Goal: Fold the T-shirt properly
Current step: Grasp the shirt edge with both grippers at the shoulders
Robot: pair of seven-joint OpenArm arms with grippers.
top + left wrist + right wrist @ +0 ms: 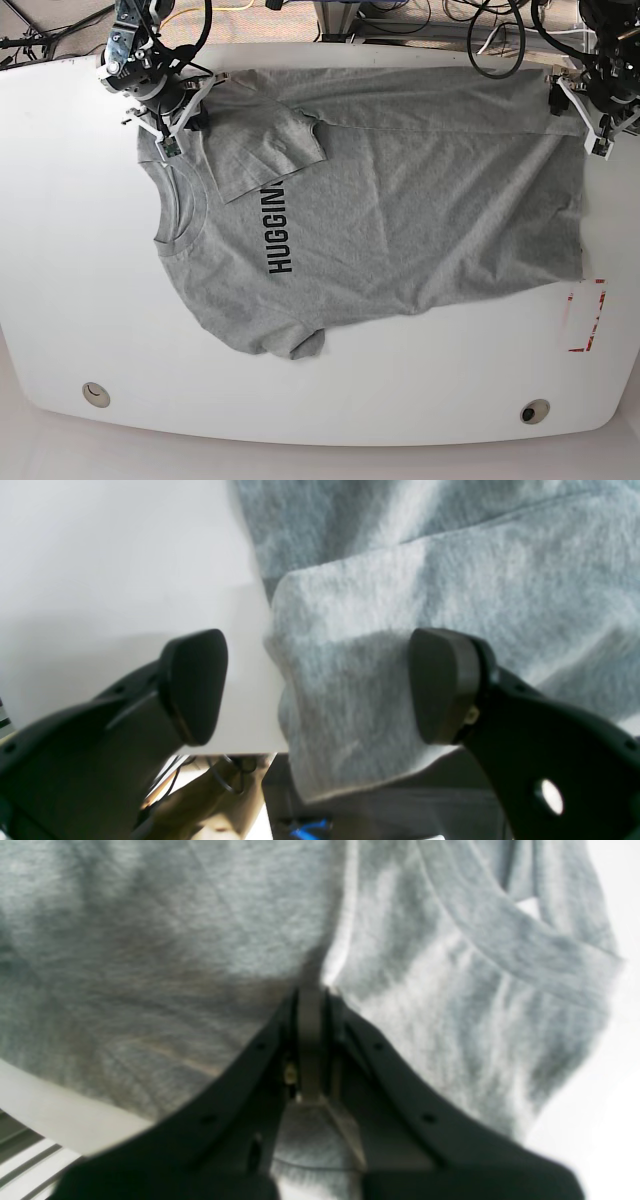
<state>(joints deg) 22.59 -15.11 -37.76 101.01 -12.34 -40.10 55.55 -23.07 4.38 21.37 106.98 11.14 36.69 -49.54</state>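
Base view: light heather-grey short-sleeved cotton T-shirt (pixel 400 200), black lettering, lies spread on the white desk (pixel 60 300). Long axis runs 9 to 3 o'clock, collar at 9, hem at 3; the far sleeve is folded in over the chest. Right tool (pixel 170 125), at 10 o'clock, is pressed together, pinching cloth by the shoulder. Left tool (pixel 600 125), at 2 o'clock over the far hem corner, stands spread with cloth between the jaws, not gripped. Far hem corner overhangs the desk edge. Open room: bare desk toward 6 o'clock, where a fold could likely land.
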